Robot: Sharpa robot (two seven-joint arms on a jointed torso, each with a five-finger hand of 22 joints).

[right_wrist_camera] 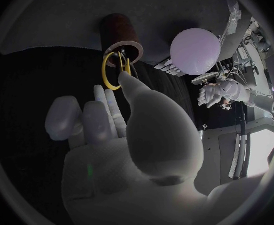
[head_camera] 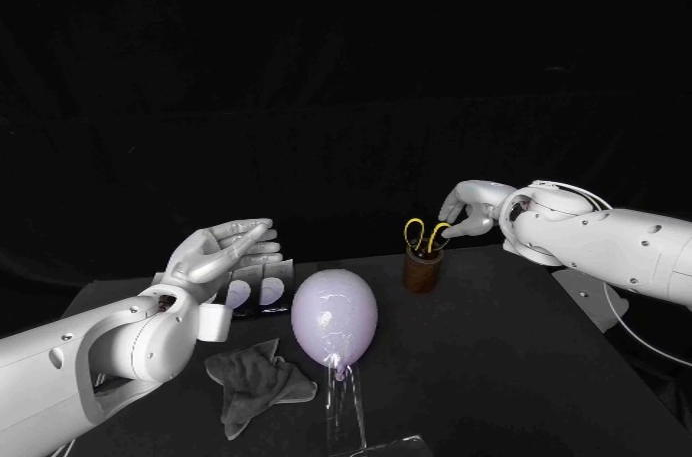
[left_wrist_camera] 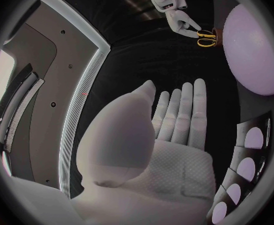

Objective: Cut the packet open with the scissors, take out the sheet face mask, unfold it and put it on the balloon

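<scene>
Silver, spread flat and empty, the left hand (head_camera: 219, 250) hovered left of the balloon (head_camera: 335, 312), above the packets (head_camera: 254, 291). Right of the balloon the scissors (head_camera: 426, 234) stood handles-up in a brown cup (head_camera: 421, 271). The right hand (head_camera: 469, 213), far nearer, had fingertips at the handles; whether it gripped them I could not tell.

No text can be read anywhere on the table. The packets (head_camera: 257, 280) show pale oval shapes on dark fronts, but any lettering on them is too small to make out.
</scene>
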